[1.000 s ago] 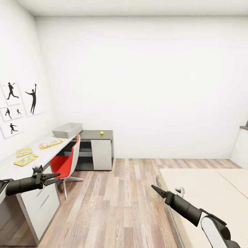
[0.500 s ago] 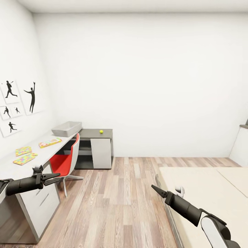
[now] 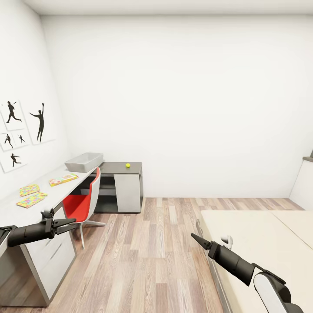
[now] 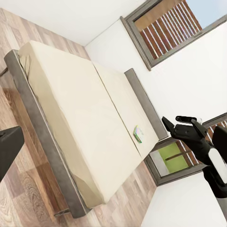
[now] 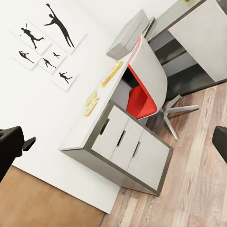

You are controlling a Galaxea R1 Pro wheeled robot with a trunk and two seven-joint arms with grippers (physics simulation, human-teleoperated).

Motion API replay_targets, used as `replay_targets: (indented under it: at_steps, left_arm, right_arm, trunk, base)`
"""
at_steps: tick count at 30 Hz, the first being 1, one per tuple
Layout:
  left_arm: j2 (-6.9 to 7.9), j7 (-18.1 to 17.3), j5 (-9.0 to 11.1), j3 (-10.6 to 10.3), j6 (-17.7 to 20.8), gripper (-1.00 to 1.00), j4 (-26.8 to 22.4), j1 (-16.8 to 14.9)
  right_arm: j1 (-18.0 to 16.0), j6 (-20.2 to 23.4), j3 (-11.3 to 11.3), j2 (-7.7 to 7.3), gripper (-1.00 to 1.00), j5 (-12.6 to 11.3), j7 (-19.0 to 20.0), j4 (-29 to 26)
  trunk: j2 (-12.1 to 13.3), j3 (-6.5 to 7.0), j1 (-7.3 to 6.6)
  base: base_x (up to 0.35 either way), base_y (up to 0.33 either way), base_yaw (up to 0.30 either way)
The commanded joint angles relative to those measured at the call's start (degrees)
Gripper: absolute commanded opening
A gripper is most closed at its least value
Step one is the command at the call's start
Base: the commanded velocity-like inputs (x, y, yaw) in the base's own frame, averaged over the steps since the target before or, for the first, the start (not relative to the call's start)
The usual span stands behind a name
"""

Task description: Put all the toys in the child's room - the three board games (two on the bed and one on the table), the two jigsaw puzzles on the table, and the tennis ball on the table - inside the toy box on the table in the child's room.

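Both grippers, left gripper [image 3: 69, 224] and right gripper [image 3: 194, 238], look open and empty, so driving toward the tabletop [image 3: 13, 208] risks hitting the red chair [image 3: 82, 204] beside it.

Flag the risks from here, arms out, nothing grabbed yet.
1. The red chair sits tucked against the table in front of the jigsaw puzzles; driving in could clip it.
2. The tennis ball lies loose on the lower dark section and may roll if nudged.
3. The right gripper hangs near the bed corner; turning might scrape it.
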Motion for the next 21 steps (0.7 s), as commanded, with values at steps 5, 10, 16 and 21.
replay_targets:
  at_steps: [5, 10, 16, 21]
  left_arm:
    - [0.01, -0.21, -0.02, 0.00, 0.61, 1.00, 0.01, 0.00]
    - [0.01, -0.21, -0.02, 0.00, 0.63, 1.00, 0.01, -0.01]
    - [0.01, -0.21, -0.02, 0.05, 0.63, 1.00, 0.01, 0.00]
    - [0.01, -0.21, -0.02, 0.07, 0.50, 1.00, 0.01, 0.01]
  right_arm:
    - [-0.02, 0.45, -0.07, 0.01, 1.00, -0.34, 0.02, 0.03]
    - [-0.02, 0.45, -0.07, 0.01, 1.00, -0.34, 0.02, 0.00]
    - [-0.02, 0.45, -0.07, 0.01, 1.00, -0.34, 0.02, 0.05]
    - [-0.02, 0.45, -0.07, 0.01, 1.00, -0.34, 0.02, 0.06]
  trunk:
    - [-0.04, -0.03, 0.02]
    - [-0.04, -0.03, 0.02]
    - [-0.04, -0.03, 0.02]
    - [-0.04, -0.03, 0.02]
  base:
    - [0.000, 0.000, 0.000]
    - [0.000, 0.000, 0.000]
    - [0.000, 0.000, 0.000]
    - [0.000, 0.000, 0.000]
